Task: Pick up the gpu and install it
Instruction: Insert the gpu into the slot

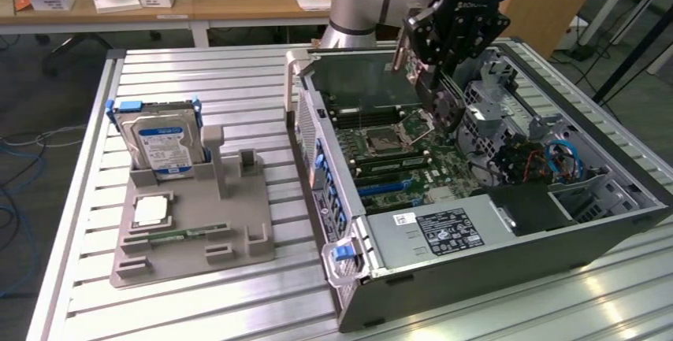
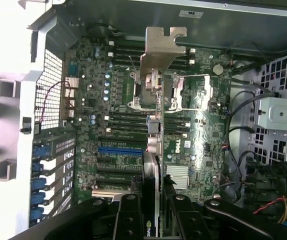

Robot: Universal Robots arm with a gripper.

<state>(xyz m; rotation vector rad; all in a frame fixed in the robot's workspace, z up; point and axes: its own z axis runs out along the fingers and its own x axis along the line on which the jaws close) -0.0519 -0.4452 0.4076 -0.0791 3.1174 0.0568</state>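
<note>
The gpu (image 2: 156,145) hangs edge-on between my fingers (image 2: 128,215), its silvery end bracket (image 2: 163,45) out to one side. My gripper (image 2: 152,217) is shut on the gpu. In the exterior view the gripper (image 1: 442,73) hovers over the open computer case (image 1: 505,254), with the gpu (image 1: 436,109) held above the motherboard (image 1: 395,156), clear of its slots. From the wrist, the card lines up over the motherboard (image 2: 108,115), near the blue expansion slot (image 2: 118,149).
A grey parts holder (image 1: 189,239) on the slatted metal table (image 1: 210,73) carries a silver hard drive with blue rails (image 1: 158,140) and a green memory stick (image 1: 173,236). Inside the case are a drive cage (image 1: 489,116) and cables (image 1: 552,160).
</note>
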